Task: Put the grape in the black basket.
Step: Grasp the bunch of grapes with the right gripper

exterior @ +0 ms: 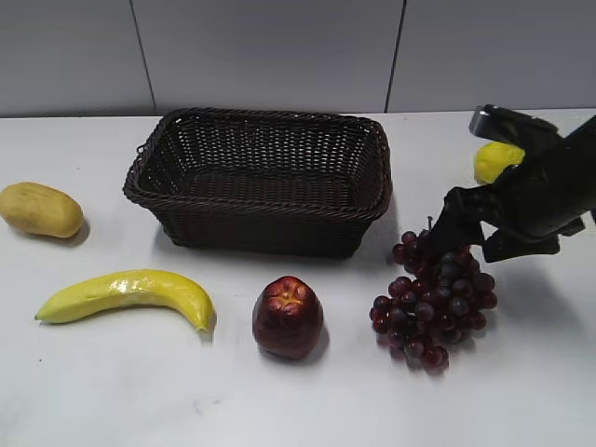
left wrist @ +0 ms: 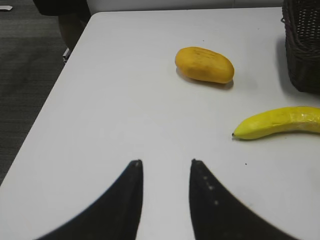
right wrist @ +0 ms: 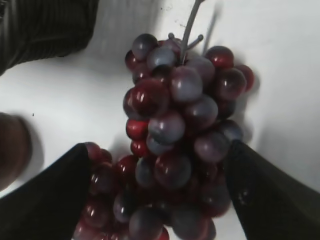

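The grape (right wrist: 175, 145) fills our right wrist view, our right gripper (right wrist: 157, 192) straddling it with jaws spread wide, ungrasped, on the surface (exterior: 279, 400) beside the black basket (exterior: 265, 177), while our left gripper (left wrist: 165, 172) idles open.

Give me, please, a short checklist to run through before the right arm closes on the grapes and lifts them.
1. Right gripper open, fingers on either side of the grapes: ok.
2. Grapes resting on the table: ok.
3. Basket holds nothing: ok.
4. Apple apart from the grapes: ok.
5. Left gripper open, away over bare table: ok.
6. Firm hold on the bunch: cannot tell.
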Robot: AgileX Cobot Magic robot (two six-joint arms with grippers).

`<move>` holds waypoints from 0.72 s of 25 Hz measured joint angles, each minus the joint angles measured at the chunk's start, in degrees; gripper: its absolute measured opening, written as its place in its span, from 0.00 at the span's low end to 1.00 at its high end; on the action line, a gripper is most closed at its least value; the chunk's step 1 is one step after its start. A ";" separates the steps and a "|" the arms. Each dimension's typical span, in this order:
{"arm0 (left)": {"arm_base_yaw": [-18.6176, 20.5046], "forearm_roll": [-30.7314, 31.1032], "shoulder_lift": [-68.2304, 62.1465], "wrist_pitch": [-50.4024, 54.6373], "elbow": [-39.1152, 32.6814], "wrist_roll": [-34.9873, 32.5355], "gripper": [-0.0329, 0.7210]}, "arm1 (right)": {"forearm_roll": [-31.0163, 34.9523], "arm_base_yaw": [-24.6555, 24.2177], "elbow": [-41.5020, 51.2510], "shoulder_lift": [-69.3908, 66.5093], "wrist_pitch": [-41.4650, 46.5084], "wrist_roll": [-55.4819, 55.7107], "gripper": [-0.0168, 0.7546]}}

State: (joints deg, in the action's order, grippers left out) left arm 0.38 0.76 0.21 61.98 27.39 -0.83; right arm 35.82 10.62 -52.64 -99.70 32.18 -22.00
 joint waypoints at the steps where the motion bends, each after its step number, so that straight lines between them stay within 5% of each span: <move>1: 0.00 0.00 0.00 0.00 0.00 0.00 0.36 | 0.07 -0.01 -0.73 -1.96 -0.06 0.00 0.85; 10: 0.00 0.00 0.00 0.00 0.00 0.00 0.36 | 1.28 0.18 -4.99 -12.25 -1.15 0.05 0.82; 13: 0.00 0.00 0.00 0.00 0.00 0.00 0.36 | 2.33 0.18 -5.71 -12.82 -1.06 0.05 0.69; 16: 0.00 0.00 0.00 0.00 0.00 0.00 0.36 | 2.40 0.18 -6.39 -13.26 0.37 0.05 0.40; 18: 0.00 0.00 0.00 0.00 0.00 0.00 0.36 | 1.72 0.18 -6.94 -13.26 1.17 0.05 0.40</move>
State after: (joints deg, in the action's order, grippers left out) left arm 0.38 0.76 0.21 61.98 27.39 -0.83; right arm 37.54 10.79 -59.58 -112.96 33.35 -21.95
